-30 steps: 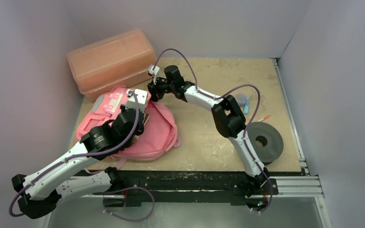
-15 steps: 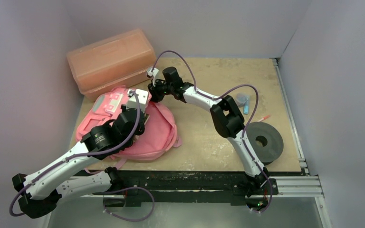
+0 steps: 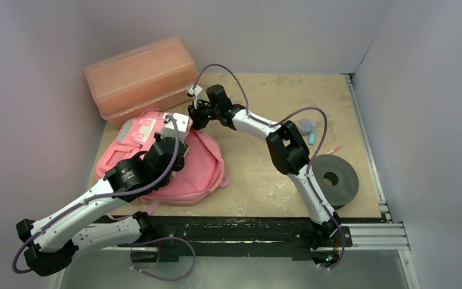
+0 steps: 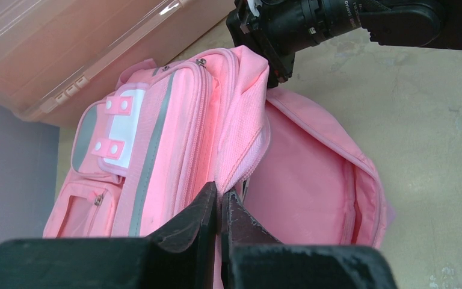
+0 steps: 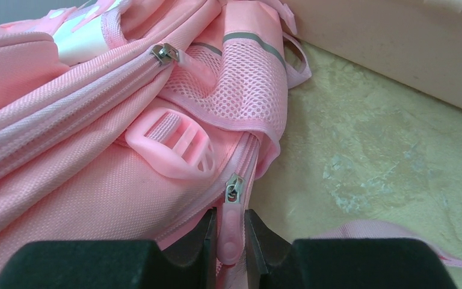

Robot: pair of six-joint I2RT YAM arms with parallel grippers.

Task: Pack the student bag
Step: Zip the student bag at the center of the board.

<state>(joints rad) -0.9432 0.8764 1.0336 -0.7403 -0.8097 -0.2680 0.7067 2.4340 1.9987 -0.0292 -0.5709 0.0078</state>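
Seen from above, the left arm (image 3: 126,174) hides the middle of the student bag (image 3: 203,165), and the blue things (image 3: 309,129) near the grey roll (image 3: 346,186) are too small to name.

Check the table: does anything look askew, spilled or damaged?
Nothing looks damaged or spilled. The bag lies with its main pocket gaping, but only because the left gripper pinches its edge and the right gripper grips its zip pull.

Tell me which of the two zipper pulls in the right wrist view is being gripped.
The lower pull, its pink tab pinched in the right gripper. The other pull lies free higher up the student bag.
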